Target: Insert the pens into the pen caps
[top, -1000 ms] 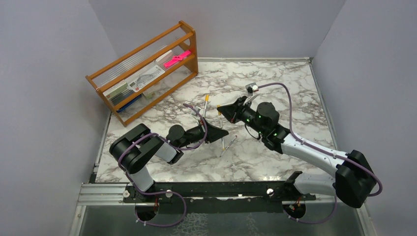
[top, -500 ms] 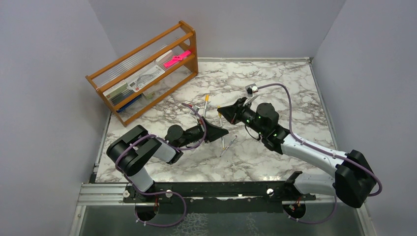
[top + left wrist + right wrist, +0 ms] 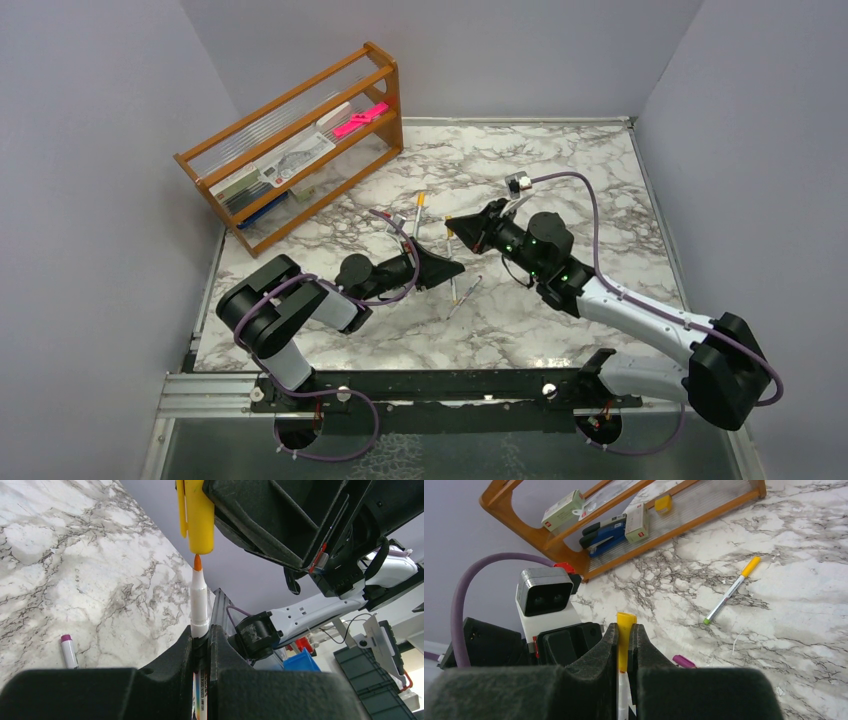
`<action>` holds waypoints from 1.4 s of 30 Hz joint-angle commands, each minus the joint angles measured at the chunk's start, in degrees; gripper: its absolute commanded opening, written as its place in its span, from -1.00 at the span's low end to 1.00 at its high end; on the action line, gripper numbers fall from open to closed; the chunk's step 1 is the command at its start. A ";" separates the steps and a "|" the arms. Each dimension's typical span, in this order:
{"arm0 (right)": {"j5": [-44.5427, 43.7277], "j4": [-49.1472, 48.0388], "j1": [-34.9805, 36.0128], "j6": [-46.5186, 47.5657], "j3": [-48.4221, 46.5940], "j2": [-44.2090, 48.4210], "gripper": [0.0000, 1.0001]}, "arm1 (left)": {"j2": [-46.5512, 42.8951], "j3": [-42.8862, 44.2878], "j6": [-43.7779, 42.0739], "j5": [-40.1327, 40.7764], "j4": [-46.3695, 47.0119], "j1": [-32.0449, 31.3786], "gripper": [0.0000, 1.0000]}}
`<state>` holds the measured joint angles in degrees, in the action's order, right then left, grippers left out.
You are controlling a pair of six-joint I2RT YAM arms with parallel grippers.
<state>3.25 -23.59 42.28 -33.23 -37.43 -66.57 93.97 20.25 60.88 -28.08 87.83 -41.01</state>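
**Tip of pen point(image 3: 199, 600) just short of cap point(image 3: 196, 520) mouth**

Pen clenched by the barrel in left gripper point(image 3: 202, 630), orange tip aimed at the yellow cap, nearly on one axis, just apart, not yet entered. Cap pinched in right gripper point(image 3: 623, 628), mouth facing the tip. Both above mid-table, left gripper on the near-left side, right gripper on the far-right. Likely calls for a straight push along the barrel. Print on barrel too small to read. Same for labels on boxes point(image 3: 564, 509) in rack point(image 3: 499, 500).
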 commanded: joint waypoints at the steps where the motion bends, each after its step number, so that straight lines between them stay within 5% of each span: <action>1: -0.52 -0.31 0.00 -0.17 0.19 1.11 -0.97 | 0.41 0.86 -0.17 -0.18 10.77 -0.31 -1.00; 42: 2.37 -2.84 0.00 -2.49 8.70 2.82 -0.97 | -1.00 5.38 -1.69 -0.65 5.80 1.59 -1.00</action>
<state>3.55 -28.73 41.98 -35.20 -32.67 -64.88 94.83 22.20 60.40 -29.76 87.57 -40.99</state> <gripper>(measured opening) 0.060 0.089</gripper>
